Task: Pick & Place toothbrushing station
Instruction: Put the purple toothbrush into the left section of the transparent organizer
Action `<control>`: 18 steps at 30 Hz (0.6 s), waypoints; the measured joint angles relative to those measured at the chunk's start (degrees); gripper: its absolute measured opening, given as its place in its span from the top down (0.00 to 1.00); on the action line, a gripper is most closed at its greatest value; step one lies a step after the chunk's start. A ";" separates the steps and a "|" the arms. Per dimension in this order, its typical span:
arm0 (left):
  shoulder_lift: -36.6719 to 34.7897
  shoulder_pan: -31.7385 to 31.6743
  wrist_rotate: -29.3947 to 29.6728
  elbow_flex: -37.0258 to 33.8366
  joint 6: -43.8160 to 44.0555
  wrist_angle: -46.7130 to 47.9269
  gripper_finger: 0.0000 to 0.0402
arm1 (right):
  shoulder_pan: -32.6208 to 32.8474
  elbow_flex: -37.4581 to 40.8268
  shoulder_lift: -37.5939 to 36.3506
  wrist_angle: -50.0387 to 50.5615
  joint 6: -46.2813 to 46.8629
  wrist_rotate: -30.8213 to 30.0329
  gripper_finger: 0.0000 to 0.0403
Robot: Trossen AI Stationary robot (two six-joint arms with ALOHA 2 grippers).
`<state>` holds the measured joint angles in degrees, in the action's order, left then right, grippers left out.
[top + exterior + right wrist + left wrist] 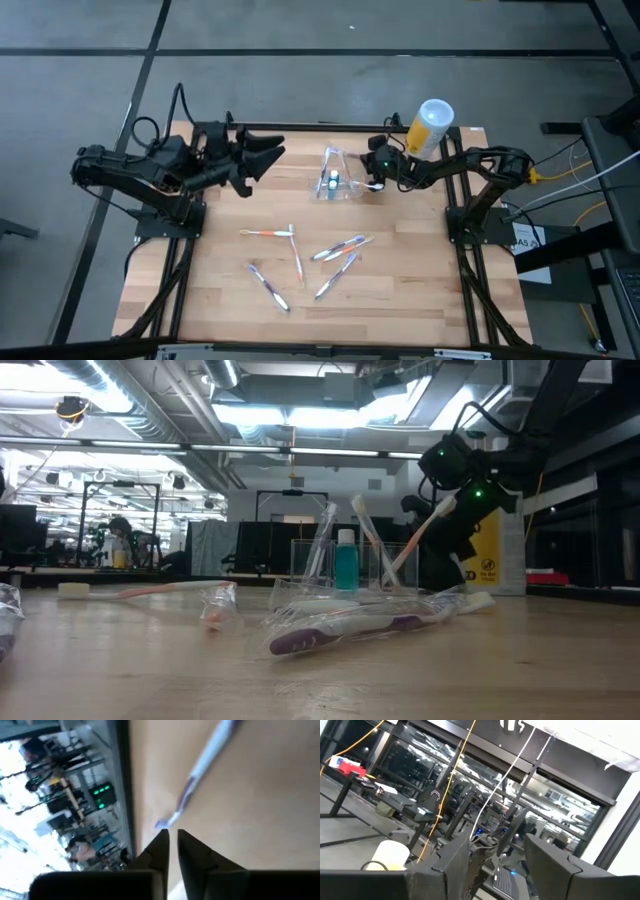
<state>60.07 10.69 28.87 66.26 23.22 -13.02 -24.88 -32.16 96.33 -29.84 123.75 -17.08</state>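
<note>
Because the toothbrushing station (334, 180) is thin, clear and light, one bump could knock it over — that is my guess. It stands on the tabletop (420, 290) at the back, near the middle, with brushes poking out of its cups. The right pincer (376, 172) is just beside it, on its right side, with the yellow canister (430, 126) close behind that arm. From its own camera, the right pincer's two tips are nearly together, with only a thin gap, and nothing sits between them; a toothbrush (200, 770) shows just past them. The left pincer (268, 152) waits apart on the station's other side, held about half open and empty. More loose brushes lie nearer the front — easy to nudge.
</note>
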 joint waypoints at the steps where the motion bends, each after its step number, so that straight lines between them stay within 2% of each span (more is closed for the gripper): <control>1: 0.00 0.22 0.03 0.00 0.01 0.00 0.54 | -0.02 0.00 -0.01 -0.98 -1.27 -0.02 0.89; 5: 0.00 1.14 0.64 0.00 0.00 0.00 0.54 | 0.14 -0.07 -0.18 -2.53 -1.69 -0.87 0.81; 8: 0.00 2.10 1.51 0.00 -0.02 0.00 0.54 | 0.94 -0.07 -1.22 -4.15 -0.04 -4.40 0.77; 14: 0.00 4.11 2.37 0.00 -0.40 0.00 0.54 | 3.56 0.11 -7.80 -4.12 -1.15 -18.70 0.75; 16: 0.00 4.61 2.42 0.00 -0.55 -0.02 0.54 | 4.25 0.71 -11.08 -4.05 -4.17 -23.94 0.75; 18: 0.02 5.07 2.48 0.00 -0.90 -0.02 0.54 | 4.55 1.14 -15.02 -4.07 -9.83 -26.64 0.75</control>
<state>60.10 15.77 31.35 66.26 22.33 -13.04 -20.33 -31.03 81.31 -33.91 113.92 -43.72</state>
